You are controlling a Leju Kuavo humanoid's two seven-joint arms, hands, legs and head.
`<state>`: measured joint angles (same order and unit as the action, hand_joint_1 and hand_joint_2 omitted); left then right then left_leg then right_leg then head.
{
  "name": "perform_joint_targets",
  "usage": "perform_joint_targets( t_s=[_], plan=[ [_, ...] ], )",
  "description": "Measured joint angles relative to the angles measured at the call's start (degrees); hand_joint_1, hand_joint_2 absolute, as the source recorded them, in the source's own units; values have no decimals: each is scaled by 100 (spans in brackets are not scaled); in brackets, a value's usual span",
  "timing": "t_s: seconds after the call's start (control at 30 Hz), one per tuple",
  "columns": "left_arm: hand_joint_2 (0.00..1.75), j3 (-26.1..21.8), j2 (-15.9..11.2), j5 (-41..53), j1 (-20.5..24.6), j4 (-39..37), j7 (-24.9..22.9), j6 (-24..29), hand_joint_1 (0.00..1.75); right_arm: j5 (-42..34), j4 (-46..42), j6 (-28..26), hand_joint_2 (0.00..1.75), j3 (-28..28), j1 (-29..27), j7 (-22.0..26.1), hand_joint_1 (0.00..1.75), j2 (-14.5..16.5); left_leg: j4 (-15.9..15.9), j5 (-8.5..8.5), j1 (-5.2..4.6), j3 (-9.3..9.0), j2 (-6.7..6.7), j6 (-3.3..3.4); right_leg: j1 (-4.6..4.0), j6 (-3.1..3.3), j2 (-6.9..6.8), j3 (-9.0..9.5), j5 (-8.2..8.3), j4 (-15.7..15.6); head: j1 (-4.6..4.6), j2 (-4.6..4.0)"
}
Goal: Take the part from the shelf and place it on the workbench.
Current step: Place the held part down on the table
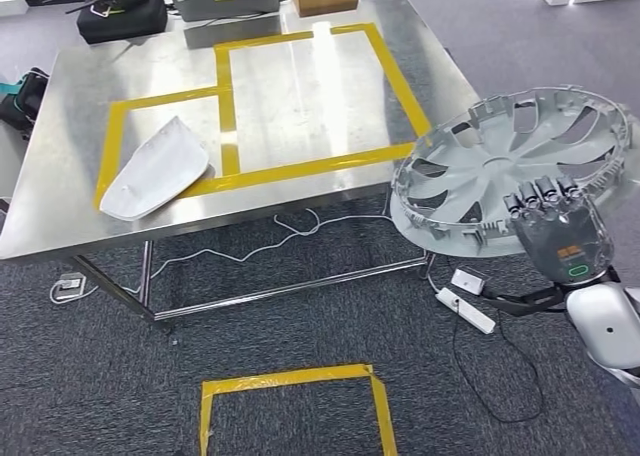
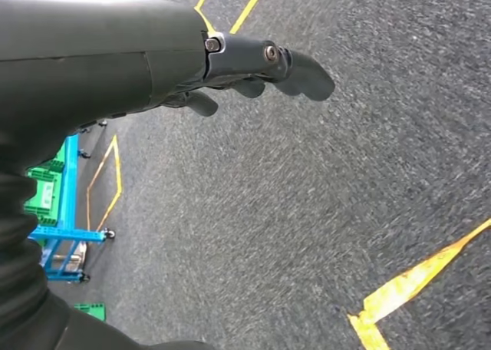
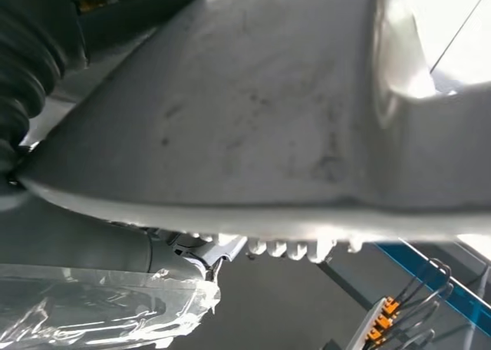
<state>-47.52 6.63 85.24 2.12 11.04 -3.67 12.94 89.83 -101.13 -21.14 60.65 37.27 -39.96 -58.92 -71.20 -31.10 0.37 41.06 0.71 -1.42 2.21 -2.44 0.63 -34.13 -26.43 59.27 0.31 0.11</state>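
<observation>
Bright overhead glare streaks the workbench (image 1: 302, 86); right wrist view blurred.

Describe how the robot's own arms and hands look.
The right hand has a dark grey back with an orange marking and a green-outlined oval, and dark ribbed fingers. Behind it sits a glossy silver-white forearm shell, with a black cable at the wrist. The left hand is dark grey with smooth rounded fingers, a small metal screw, and a black ribbed cover behind.
</observation>
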Motion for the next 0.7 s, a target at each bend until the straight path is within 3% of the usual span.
perform_joint_targets(
  t_s=[0.03,0.07,0.1,0.17,0.2,0.23,0.33,0.4,0.43,0.5,0.53,0.57,0.6,0.67,0.7],
  plan=[
    [175,0,4,0,-4,-1,-14,0,0,1,-3,1,175,-2,-11,0,175,-1,-251,1,0,208,-8,4,-2,7,-10,34,-33,0,-2,0],
    [175,0,8,0,-11,-1,-29,0,0,1,-9,1,175,-2,-26,1,175,-1,-300,121,-1,319,-9,18,-2,5,-16,79,-71,0,-1,0],
    [175,0,9,-1,-17,-1,-43,1,0,1,-18,1,175,-2,-40,1,175,-1,-118,352,-6,309,-10,42,0,-3,-24,131,-112,-1,-2,0],
    [175,0,7,-1,-21,-1,-68,8,0,1,-37,7,175,-7,-52,1,175,-1,600,882,-31,70,-26,105,0,-42,-36,236,-201,-3,-1,0],
    [175,0,4,-2,-19,-1,-73,14,0,1,-43,12,175,-11,-54,0,175,-1,930,1013,-50,-65,-39,134,-8,-77,-37,265,-241,-3,-3,0],
    [175,0,2,-3,-15,-1,-76,23,0,1,-45,17,175,-17,-58,-1,175,-2,1140,1043,-64,-154,-51,153,-15,-115,-37,280,-273,-12,-3,0],
    [175,-1,2,-4,-11,0,-77,56,0,1,-62,28,175,-39,-93,0,175,-5,1292,910,-66,-233,-42,200,-18,-215,-60,322,-331,-92,-4,0],
    [175,-2,9,-4,-18,0,-77,69,0,1,-84,36,175,-61,-110,-1,175,-9,1342,873,-48,-303,-12,264,-29,-220,-71,249,-463,83,8,0],
    [175,-2,12,-4,-19,0,-77,74,0,1,-91,41,175,-73,-117,-1,175,-11,1358,851,-42,-344,0,295,-48,-198,-63,92,-593,374,16,0],
    [175,-2,15,-4,-16,-1,-76,83,0,2,-94,51,175,-84,-138,-2,175,-14,1359,784,-62,-409,22,345,-106,-149,-35,-395,-858,1194,24,0],
    [175,-2,15,-4,-18,-1,-76,85,0,2,-94,55,175,-82,-155,-1,175,-14,1359,747,-73,-452,31,359,-130,-139,-24,-616,-886,1495,23,0],
    [175,-2,18,-4,-23,-1,-75,86,0,2,-94,56,175,-80,-170,-1,175,-14,1358,705,-83,-504,42,368,-146,-139,-17,-747,-791,1591,23,0],
    [175,-2,21,-4,-28,-1,-75,86,0,1,-94,57,175,-78,-181,0,175,-14,1356,660,-90,-567,55,369,-155,-141,-15,-762,-571,1448,23,0],
    [175,-2,22,-4,-32,-1,-75,86,0,1,-93,56,175,-79,-187,-1,175,-14,1354,560,-97,-711,82,350,-157,-152,-15,-541,-16,732,23,0],
    [175,-2,19,-4,-29,-1,-75,88,0,1,-93,56,175,-80,-180,-1,175,-15,1340,517,-107,-755,98,328,-157,-148,-13,-389,152,380,24,0]
  ],
)
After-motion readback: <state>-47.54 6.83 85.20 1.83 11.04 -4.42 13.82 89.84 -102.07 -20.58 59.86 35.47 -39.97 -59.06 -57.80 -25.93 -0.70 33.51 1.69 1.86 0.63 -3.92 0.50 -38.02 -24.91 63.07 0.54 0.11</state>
